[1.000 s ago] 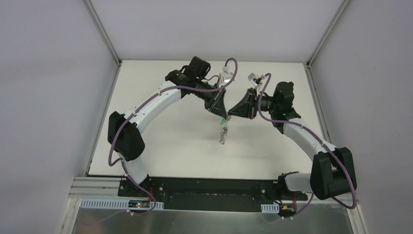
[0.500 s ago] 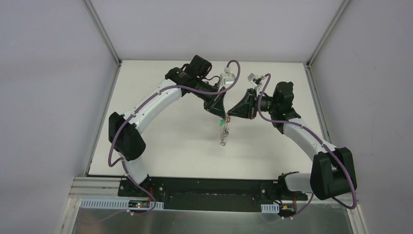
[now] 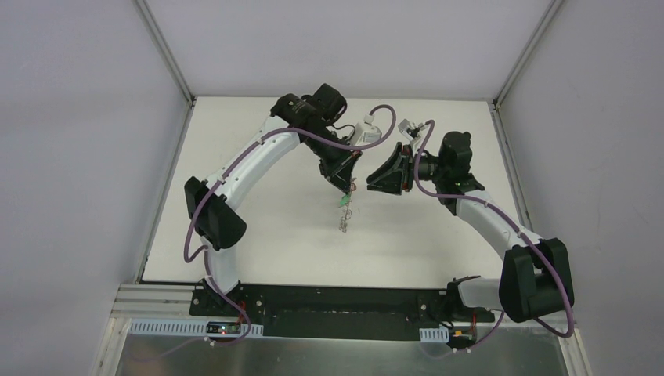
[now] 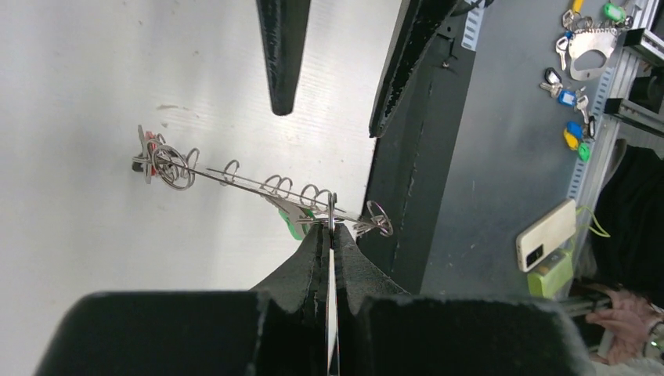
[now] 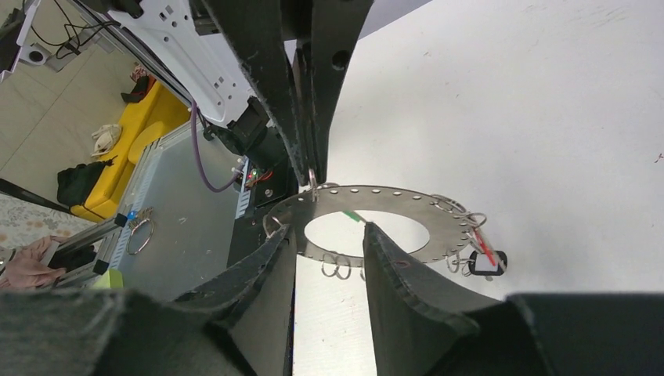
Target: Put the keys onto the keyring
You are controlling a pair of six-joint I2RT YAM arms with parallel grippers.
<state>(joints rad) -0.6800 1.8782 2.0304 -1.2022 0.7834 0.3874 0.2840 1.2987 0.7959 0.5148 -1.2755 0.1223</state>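
Fingers [image 4: 356,265] of your left gripper [image 4: 330,235] are clenched on the rim of the keyring [image 5: 376,196]. It hangs clear of the table [image 3: 258,219], above the middle and a little toward the near edge. From the left wrist you see the ring almost edge-on, its small wire loops [image 4: 274,186] lined up along it. A green key [image 4: 292,223] sits just beside the pinch point, and a key with a red and dark head [image 5: 485,257] dangles from the opposite side of the rim. Your right gripper [image 5: 327,227] has its fingers parted with nothing between them. From above it sits beside the ring toward the right edge, near but not touching. I read this as the gap between threadings: one hand presents the ring and the other is free to bring a key. I cannot find a loose key on the table in these views, so look for one before you commit the right arm. Whether more keys remain to be added, I cannot tell. Threading will call for a steady left hold, a free loop turned toward the right gripper, and a fine pinch on a very small key head.
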